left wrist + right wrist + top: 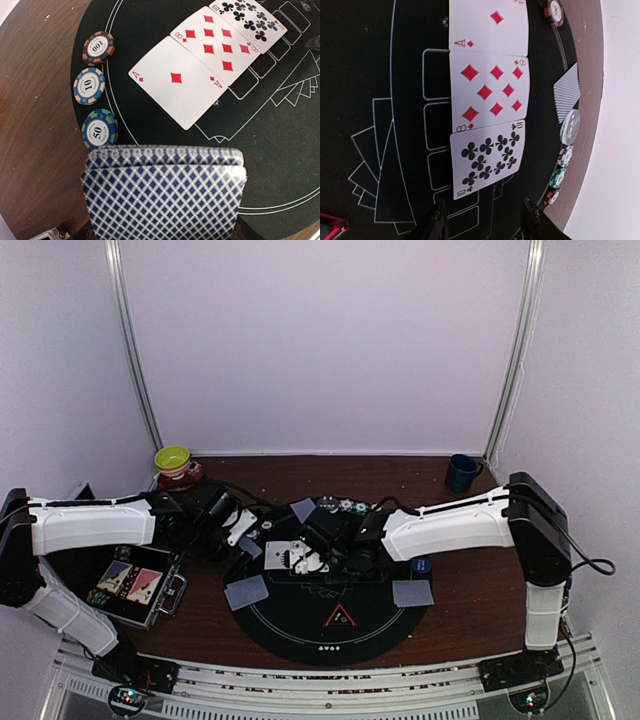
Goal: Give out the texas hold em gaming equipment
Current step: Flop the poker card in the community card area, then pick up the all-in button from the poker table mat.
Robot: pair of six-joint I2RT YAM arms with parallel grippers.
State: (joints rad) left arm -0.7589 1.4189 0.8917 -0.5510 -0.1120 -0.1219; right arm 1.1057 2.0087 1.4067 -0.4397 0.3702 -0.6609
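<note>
My left gripper (240,532) is shut on a deck of blue-backed playing cards (165,195), which hides its fingers in the left wrist view. Beyond the deck, three face-up cards lie in a row on the black mat (280,150): the ace of diamonds (177,82), the eight of diamonds (212,42) and the ten of clubs (487,157). My right gripper (485,225) hovers open just short of the ten of clubs, holding nothing. Three poker chips (89,86) line the mat's edge. A red triangle marker (340,617) sits near the mat's front.
Face-down cards lie at the mat's left (247,592), right (412,592) and far side (567,92), next to a row of chips (564,155). An open case (135,585) sits at left. A yellow-green bowl (173,460) and dark mug (461,472) stand at the back.
</note>
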